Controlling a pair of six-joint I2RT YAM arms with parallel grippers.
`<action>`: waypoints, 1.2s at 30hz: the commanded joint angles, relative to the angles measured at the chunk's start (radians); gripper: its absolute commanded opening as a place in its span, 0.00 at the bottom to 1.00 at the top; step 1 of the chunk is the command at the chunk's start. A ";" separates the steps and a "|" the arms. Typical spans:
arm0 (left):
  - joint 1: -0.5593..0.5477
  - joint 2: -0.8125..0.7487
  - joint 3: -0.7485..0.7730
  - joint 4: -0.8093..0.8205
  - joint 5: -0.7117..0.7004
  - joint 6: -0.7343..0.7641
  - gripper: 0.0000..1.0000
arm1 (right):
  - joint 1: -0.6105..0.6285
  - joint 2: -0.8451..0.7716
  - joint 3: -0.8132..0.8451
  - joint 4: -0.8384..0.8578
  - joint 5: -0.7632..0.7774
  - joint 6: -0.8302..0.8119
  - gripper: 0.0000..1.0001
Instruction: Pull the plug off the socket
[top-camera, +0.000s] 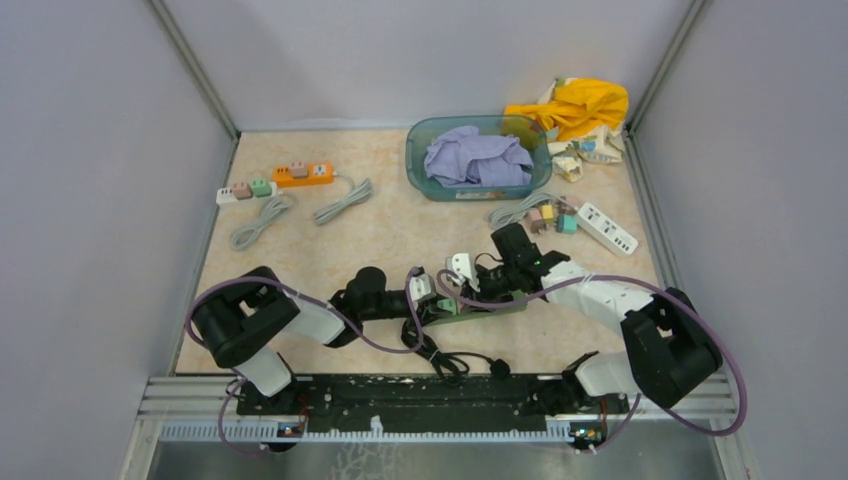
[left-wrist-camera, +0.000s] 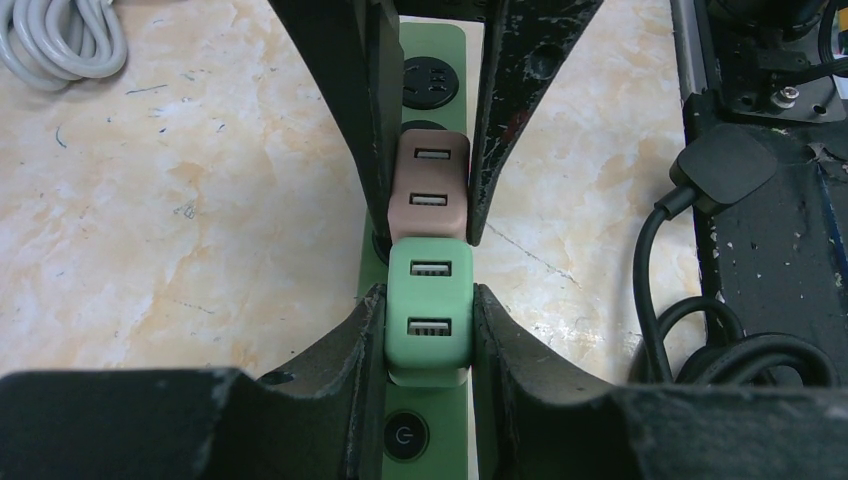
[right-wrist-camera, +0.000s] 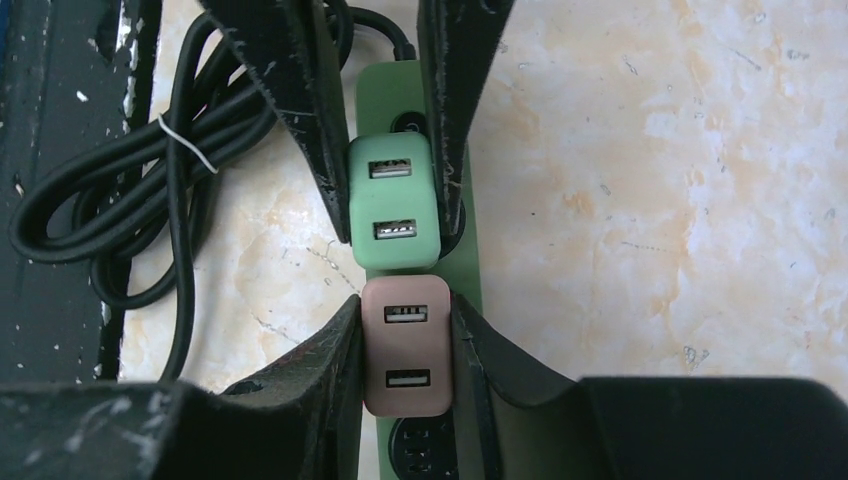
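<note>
Marble tabletop (top-camera: 400, 235), cloth (top-camera: 475, 158) in basin (top-camera: 414, 155), socket strip (left-wrist-camera: 432, 40)

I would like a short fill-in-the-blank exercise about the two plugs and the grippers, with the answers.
The left gripper is shut on the green plug, which shows ____ USB ports.
The right gripper is shut on the brown plug, which sits on a ____ power strip.
The coiled cable beside the strip is ____.
Answers: two, green, black.
</note>
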 joint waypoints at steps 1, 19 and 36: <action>0.001 0.044 -0.013 -0.107 -0.020 -0.002 0.01 | 0.026 -0.016 0.056 0.210 -0.041 0.172 0.00; 0.003 0.056 -0.009 -0.115 -0.018 0.005 0.01 | 0.014 -0.044 0.007 0.191 -0.122 0.066 0.00; 0.003 0.074 -0.002 -0.128 -0.008 0.006 0.01 | -0.050 -0.042 0.010 0.124 -0.109 -0.013 0.00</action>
